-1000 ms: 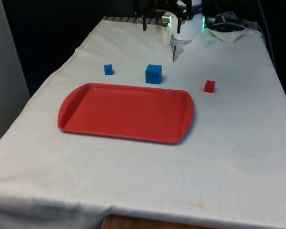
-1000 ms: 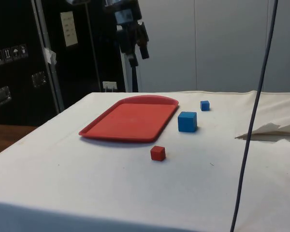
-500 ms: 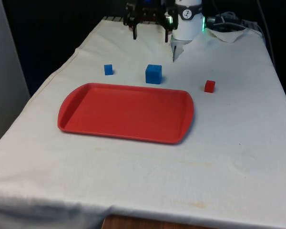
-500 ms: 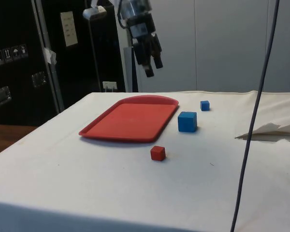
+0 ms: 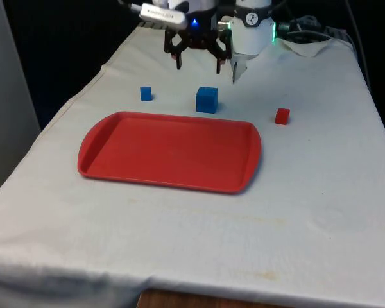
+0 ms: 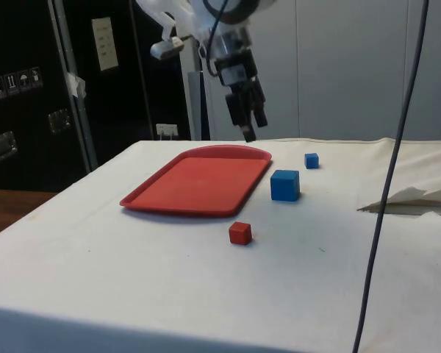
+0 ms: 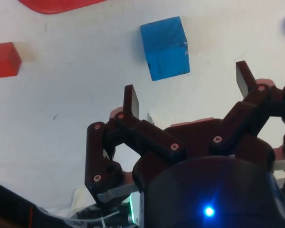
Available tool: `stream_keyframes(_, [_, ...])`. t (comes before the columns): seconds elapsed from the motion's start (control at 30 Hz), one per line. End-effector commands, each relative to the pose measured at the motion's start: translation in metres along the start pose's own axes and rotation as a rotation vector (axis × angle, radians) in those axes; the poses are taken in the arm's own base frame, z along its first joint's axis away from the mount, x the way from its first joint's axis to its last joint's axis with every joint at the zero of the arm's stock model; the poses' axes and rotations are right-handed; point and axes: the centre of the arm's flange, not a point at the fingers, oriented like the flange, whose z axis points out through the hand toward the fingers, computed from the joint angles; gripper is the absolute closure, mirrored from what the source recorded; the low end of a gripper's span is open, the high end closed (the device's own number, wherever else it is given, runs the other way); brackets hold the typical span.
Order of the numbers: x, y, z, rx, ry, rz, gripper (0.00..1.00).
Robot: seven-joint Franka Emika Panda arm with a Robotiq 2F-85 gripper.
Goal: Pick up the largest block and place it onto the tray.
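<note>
The largest block, a blue cube (image 5: 206, 99) (image 6: 284, 184) (image 7: 165, 48), rests on the cloth just behind the red tray (image 5: 170, 151) (image 6: 198, 179) (image 7: 52, 4). My gripper (image 5: 198, 62) (image 6: 252, 126) (image 7: 187, 88) hangs open in the air above and a little in front of that cube, with nothing between its fingers. A small blue cube (image 5: 145, 94) (image 6: 312, 159) lies to the front view's left of the big one. A small red cube (image 5: 282, 116) (image 6: 240, 232) (image 7: 4, 59) sits to the front view's right of the tray.
White crumpled paper (image 5: 305, 46) (image 6: 415, 197) lies at the far end near the robot base. A dark cable (image 6: 386, 176) hangs across the side view.
My gripper has come down and back from above the tray to a spot over the large blue cube. The blocks and tray have not moved.
</note>
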Motion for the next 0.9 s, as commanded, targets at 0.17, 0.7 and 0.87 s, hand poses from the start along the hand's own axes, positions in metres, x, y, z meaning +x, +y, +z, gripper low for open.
stream_keyframes(0.17, [-0.005, 0.003, 0.024, -0.003, 0.000, -0.001, 0.00])
stream_keyframes(0.7, [-0.016, 0.008, 0.071, -0.025, -0.031, -0.003, 0.00])
stream_keyframes(0.87, [-0.018, 0.006, 0.083, 0.001, -0.023, -0.007, 0.00])
